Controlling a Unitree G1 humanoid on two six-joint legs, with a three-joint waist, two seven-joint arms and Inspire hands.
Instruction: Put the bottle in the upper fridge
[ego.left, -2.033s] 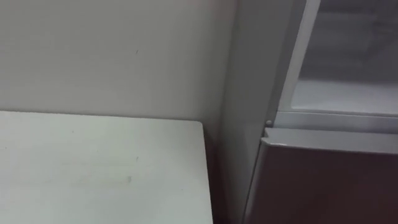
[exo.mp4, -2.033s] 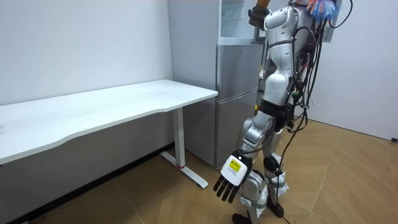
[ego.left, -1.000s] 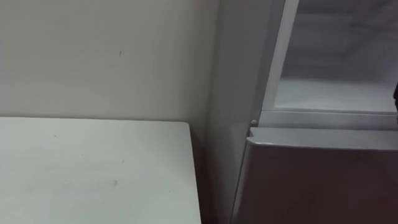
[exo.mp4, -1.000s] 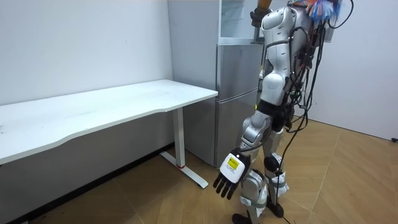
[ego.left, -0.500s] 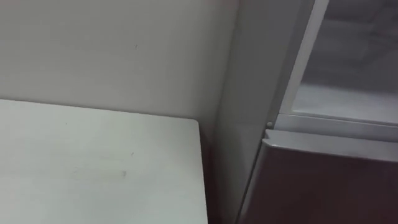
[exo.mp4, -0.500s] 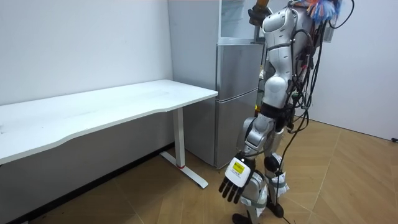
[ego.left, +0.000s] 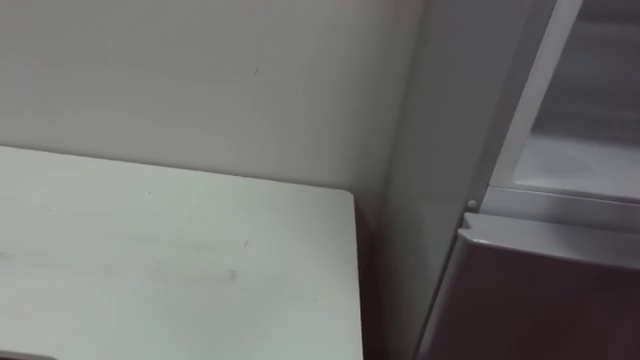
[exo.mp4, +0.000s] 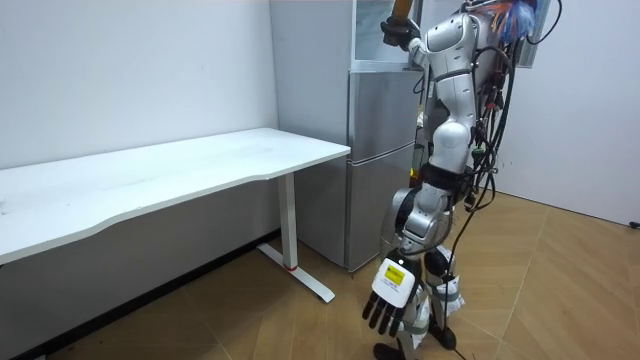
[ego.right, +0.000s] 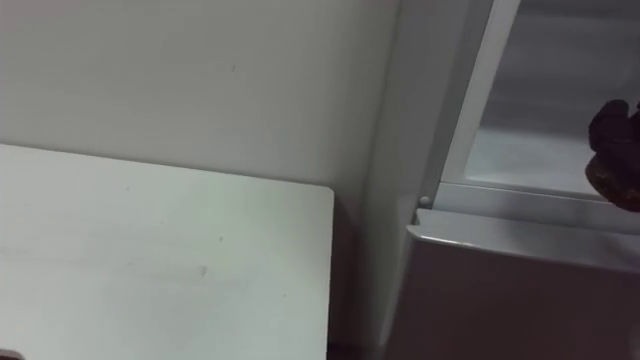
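Observation:
I stand in front of the tall grey fridge (exo.mp4: 378, 150), close to its door side. Its upper compartment (ego.right: 545, 150) is open and shows a pale shelf inside. My right hand (ego.right: 612, 150) is raised to that opening and is curled round a brownish bottle (exo.mp4: 401, 7), which sticks up from my right hand (exo.mp4: 398, 30) in the room view. Most of the bottle is hidden in the right eye view. My left hand (exo.mp4: 391, 296) hangs low beside my leg with its fingers relaxed and holds nothing.
The lower fridge door (ego.right: 520, 300) is closed below the opening. A long white table (ego.left: 160, 260) stands against the wall to my left, its end close to the fridge's side (ego.left: 430, 160). Wooden floor (exo.mp4: 560, 290) lies behind me.
My right hand has moved further toward the upper compartment with the bottle. My left hand has swung lower and toward the room view's right. The eye view has turned a little to the left.

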